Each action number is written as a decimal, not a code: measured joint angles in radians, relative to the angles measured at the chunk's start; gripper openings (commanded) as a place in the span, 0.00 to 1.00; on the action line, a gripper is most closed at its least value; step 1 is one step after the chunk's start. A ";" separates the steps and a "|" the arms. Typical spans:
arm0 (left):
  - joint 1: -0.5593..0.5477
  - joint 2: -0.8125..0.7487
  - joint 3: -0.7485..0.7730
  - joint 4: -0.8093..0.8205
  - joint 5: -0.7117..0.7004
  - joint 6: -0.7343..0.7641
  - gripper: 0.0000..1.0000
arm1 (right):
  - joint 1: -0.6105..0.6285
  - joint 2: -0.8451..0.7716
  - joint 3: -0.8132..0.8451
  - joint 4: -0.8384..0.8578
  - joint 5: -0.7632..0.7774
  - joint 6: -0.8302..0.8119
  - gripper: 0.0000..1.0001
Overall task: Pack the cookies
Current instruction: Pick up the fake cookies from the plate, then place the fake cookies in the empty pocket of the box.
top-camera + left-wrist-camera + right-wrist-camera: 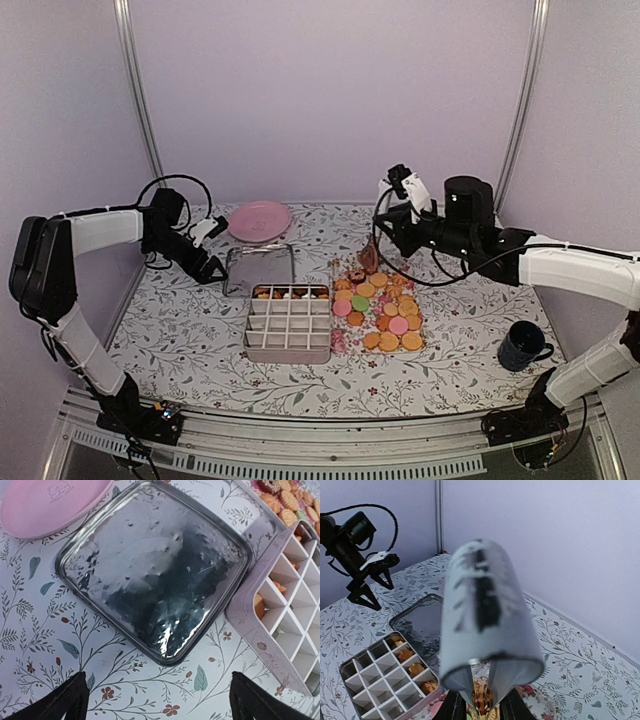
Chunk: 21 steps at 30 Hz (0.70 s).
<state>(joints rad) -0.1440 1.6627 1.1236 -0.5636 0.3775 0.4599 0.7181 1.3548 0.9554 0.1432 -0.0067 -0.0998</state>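
From the top view, the loose cookies [385, 310] lie as a heap on the flowered table [180, 340], just to the 3 o'clock side of the divided box [288, 355]. The heap's long axis runs 12 to 6, and a few more cookies already fill the box's far row. The right gripper [380, 218] hangs just over the heap's 12 o'clock end, so the cookies lie toward 6 from it and the empty cells toward 7. This arm is much the nearer one to the cookies. The left gripper [210, 262] sits at 9 o'clock of the square glossy lid [260, 270], which lies flat just beyond the box, with a pink plate [258, 220] at 12 of the lid. A dark mug [523, 346] stands well apart at 4 o'clock, leaving open cloth around the heap's right side. In the left wrist view the left gripper [160, 702] is spread wide and holds nothing. The lid [155, 575] lies at 12 from it, the box's rim [250, 615] touches the lid's 3 o'clock corner, and the plate [45, 505] is at 10. In the right wrist view the right gripper [482, 707] is drawn narrow around the lower end of a blurred pair of tongs [487, 615] that rises toward 12 and hides much of the table. A brown cookie [482, 697] shows between the fingers, though whether it is held by the tongs I cannot tell. The box [350, 667] sits at 8 o'clock, with its empty cells toward the near side.
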 measured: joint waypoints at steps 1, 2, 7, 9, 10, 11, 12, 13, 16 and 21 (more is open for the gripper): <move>0.001 0.000 0.000 0.000 0.002 0.000 0.99 | 0.031 0.021 0.031 0.000 -0.009 0.006 0.00; 0.003 0.000 0.000 0.000 0.003 0.000 0.99 | 0.063 0.047 0.064 0.005 -0.020 0.010 0.00; 0.018 0.000 -0.001 -0.003 0.003 0.000 0.99 | 0.180 0.208 0.232 0.031 -0.080 0.033 0.00; 0.023 0.000 -0.004 -0.003 0.003 0.000 0.99 | 0.211 0.285 0.303 0.037 -0.104 0.042 0.00; 0.025 0.000 -0.007 -0.003 0.003 0.000 0.99 | 0.222 0.317 0.332 0.042 -0.111 0.046 0.00; 0.026 0.000 -0.011 -0.003 0.003 0.000 0.99 | 0.234 0.355 0.365 0.045 -0.119 0.052 0.00; 0.027 0.000 -0.014 -0.003 0.003 0.000 0.99 | 0.244 0.390 0.394 0.048 -0.129 0.056 0.00; 0.027 -0.002 -0.018 -0.003 0.003 0.000 0.99 | 0.253 0.422 0.416 0.049 -0.137 0.061 0.00; 0.028 -0.010 -0.032 -0.003 0.003 0.000 0.99 | 0.270 0.495 0.462 0.048 -0.159 0.074 0.00; 0.029 -0.032 -0.055 0.000 0.000 0.000 0.99 | 0.285 0.541 0.478 0.048 -0.185 0.104 0.00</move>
<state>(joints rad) -0.1146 1.6302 1.0687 -0.5632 0.3779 0.4599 1.0031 1.8954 1.4334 0.1913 -0.1913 0.0040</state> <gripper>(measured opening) 0.993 0.201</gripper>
